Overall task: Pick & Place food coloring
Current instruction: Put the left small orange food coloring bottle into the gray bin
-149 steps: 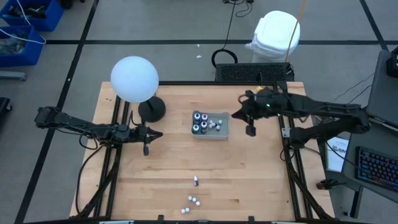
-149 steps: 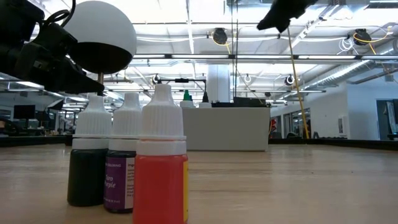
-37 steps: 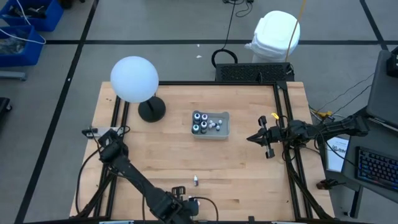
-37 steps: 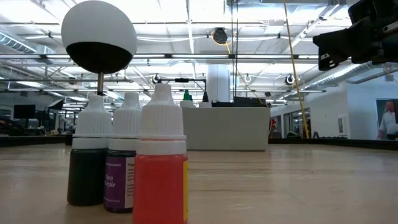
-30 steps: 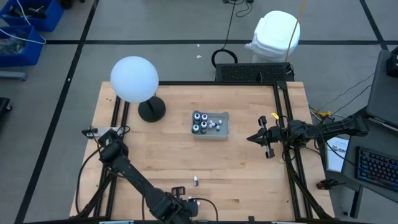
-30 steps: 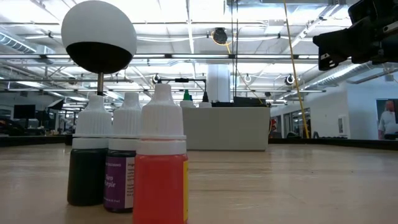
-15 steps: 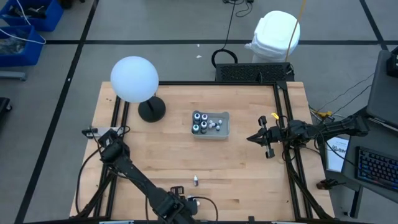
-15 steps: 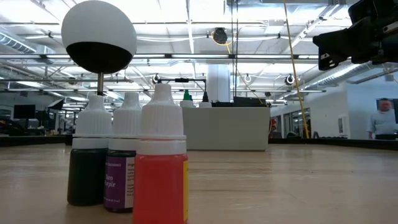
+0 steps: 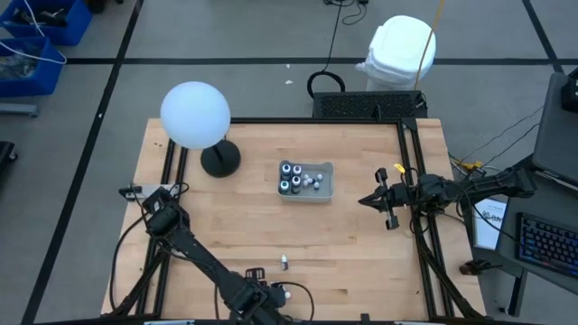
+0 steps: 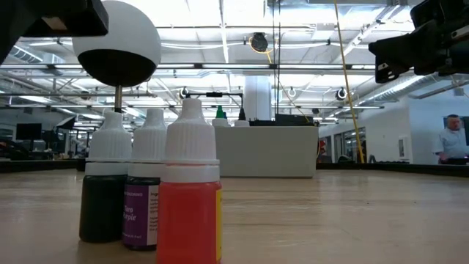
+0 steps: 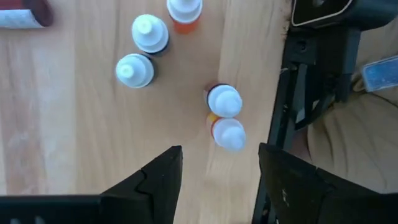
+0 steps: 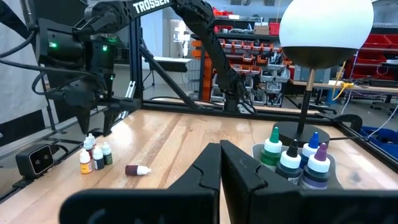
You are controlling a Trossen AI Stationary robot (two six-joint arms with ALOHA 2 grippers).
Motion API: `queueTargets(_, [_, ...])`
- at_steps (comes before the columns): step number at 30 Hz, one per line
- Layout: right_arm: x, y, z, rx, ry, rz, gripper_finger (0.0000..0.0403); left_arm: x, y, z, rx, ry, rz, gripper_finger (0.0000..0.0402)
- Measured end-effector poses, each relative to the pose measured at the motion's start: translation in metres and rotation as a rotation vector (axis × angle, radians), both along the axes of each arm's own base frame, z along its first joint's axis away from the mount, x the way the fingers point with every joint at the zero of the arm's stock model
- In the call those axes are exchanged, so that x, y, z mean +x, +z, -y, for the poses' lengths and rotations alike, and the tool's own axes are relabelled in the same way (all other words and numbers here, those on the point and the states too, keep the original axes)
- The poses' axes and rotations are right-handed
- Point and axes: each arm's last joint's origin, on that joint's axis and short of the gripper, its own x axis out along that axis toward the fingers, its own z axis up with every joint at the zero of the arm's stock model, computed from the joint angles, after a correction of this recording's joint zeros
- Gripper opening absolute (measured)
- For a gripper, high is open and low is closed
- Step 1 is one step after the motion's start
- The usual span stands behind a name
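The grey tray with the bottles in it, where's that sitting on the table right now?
In the high view the grey tray sits near the table's middle, right of the globe lamp and left of the right gripper.

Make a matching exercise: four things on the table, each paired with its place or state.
1. left hand
2. right hand
3. grey tray
4. lone bottle

a. lying on its side, on bare wood
b. shut, near the table's right edge
c. open, above bottles at the front edge
d. mid-table, holding upright bottles

Pairs: 1-c, 2-b, 3-d, 4-a
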Motion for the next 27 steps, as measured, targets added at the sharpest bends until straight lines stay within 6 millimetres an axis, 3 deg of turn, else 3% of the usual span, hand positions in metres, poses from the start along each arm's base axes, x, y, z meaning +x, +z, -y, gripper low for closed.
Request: queueTargets(27, [0.0, 0.0, 0.0, 0.001, 0.0, 0.0, 0.0, 0.005, -0.0075, -0.0015, -0.049, -0.022, 0.017, 0.0216])
